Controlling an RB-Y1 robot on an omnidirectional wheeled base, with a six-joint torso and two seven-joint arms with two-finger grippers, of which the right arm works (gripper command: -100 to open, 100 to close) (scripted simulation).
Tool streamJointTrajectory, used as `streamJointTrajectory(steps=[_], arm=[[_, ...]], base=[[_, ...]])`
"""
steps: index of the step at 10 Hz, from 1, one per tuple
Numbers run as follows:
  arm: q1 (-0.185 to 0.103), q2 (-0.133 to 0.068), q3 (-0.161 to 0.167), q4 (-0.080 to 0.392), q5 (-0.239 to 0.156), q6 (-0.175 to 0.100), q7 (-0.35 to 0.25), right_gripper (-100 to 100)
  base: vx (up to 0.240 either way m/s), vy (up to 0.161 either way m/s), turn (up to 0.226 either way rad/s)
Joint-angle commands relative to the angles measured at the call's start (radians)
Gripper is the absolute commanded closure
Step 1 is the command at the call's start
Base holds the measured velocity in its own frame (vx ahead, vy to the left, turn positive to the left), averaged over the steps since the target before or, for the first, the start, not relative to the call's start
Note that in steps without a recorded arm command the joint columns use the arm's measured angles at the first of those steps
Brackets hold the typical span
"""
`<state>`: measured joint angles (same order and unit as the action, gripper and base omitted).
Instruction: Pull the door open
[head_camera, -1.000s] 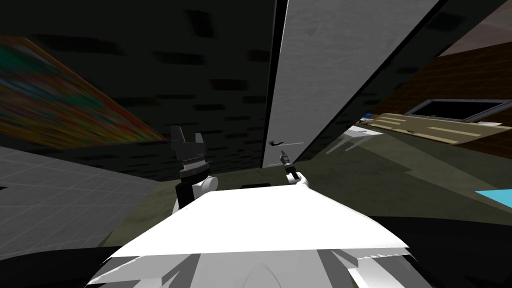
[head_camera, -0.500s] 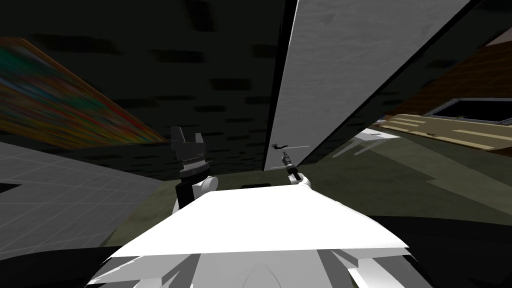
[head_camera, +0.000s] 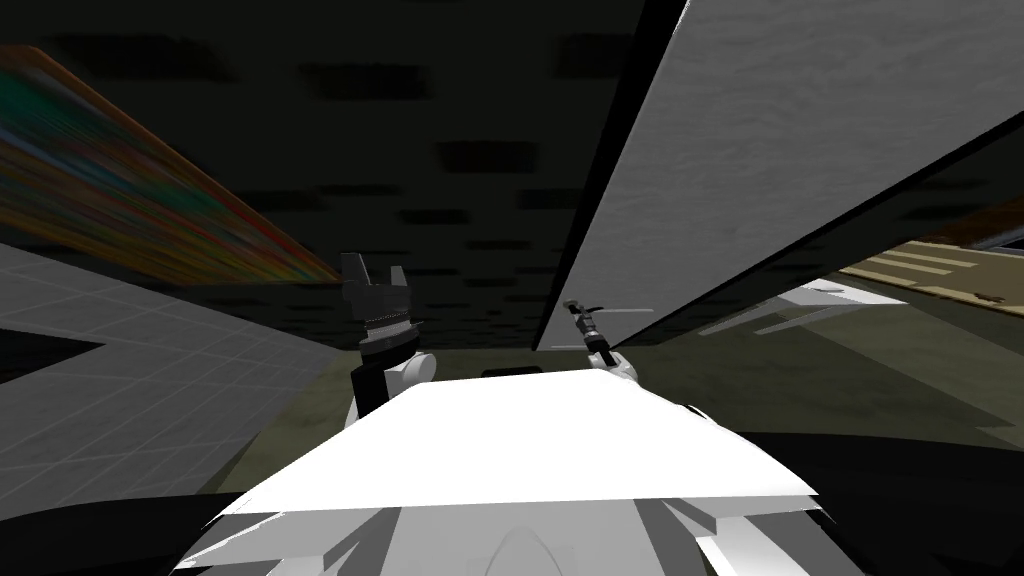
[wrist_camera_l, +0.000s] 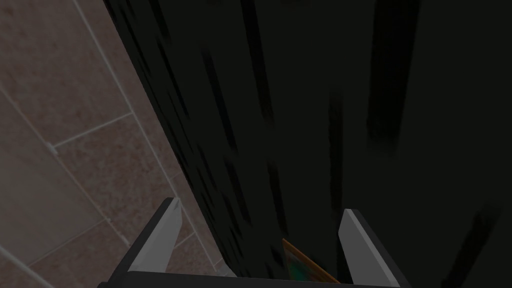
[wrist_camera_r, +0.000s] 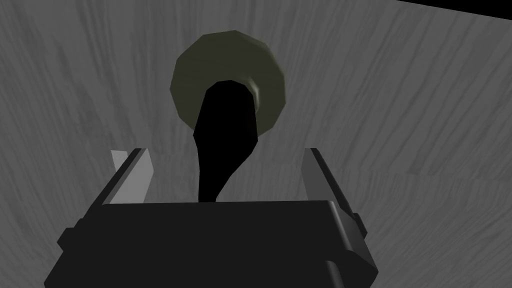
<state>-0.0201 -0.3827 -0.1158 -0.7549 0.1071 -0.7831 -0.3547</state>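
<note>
A light grey door (head_camera: 750, 150) stands shut ahead of me, slightly right, with its dark lever handle (head_camera: 580, 303) low on its near edge. My right gripper (head_camera: 587, 318) reaches up to that handle. In the right wrist view the black lever (wrist_camera_r: 225, 135) comes down from an olive round rose (wrist_camera_r: 270, 65) on the door (wrist_camera_r: 400, 125) and runs between my right gripper's (wrist_camera_r: 220, 155) fingers, which stand open and well clear of its sides. My left gripper (head_camera: 372, 275) is raised on the left, away from the door; my left gripper (wrist_camera_l: 261, 207) is open and holds nothing.
A dark brick wall (head_camera: 430, 180) lies left of the door, with a colourful painting (head_camera: 120, 210) further left. A grey tiled surface (head_camera: 120, 350) is at the near left. Right of the door, past a strip of dark wall, the room shows dim floor, a white piece of furniture (head_camera: 820, 295) and a tan panel (head_camera: 940, 265).
The whole head view has shifted as I moved: door and handle now sit further right. My right gripper has gone up and right to the handle. The left arm has kept still.
</note>
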Motion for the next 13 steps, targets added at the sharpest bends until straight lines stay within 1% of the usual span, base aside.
streamJointTrajectory(steps=[1, 2, 3, 4, 9, 10, 11, 13], arm=[[0.025, -0.006, -0.005, -0.028, -0.004, 0.005, -0.006, -100], [0.032, -0.022, -0.019, -0.01, -0.013, -0.01, -0.013, -100], [0.032, -0.014, -0.011, -0.03, -0.008, 0.007, -0.01, -100], [0.032, -0.014, -0.011, -0.03, -0.008, 0.007, -0.01, 100], [0.032, -0.014, -0.011, -0.03, -0.008, 0.007, -0.01, 100], [0.049, -0.024, -0.007, -0.031, -0.006, -0.009, -0.023, 100], [0.054, -0.028, -0.005, -0.032, -0.005, -0.015, -0.027, 100], [0.078, -0.044, 0.002, -0.036, -0.002, -0.043, -0.046, 100]], base=[[0.082, -0.005, 0.016], [0.121, -0.006, 0.132], [0.069, -0.007, 0.035], [-0.015, -0.001, -0.031], [-0.011, 0.0, 0.0], [-0.087, -0.052, 0.134], [-0.139, -0.063, 0.167], [-0.203, -0.069, 0.141]])
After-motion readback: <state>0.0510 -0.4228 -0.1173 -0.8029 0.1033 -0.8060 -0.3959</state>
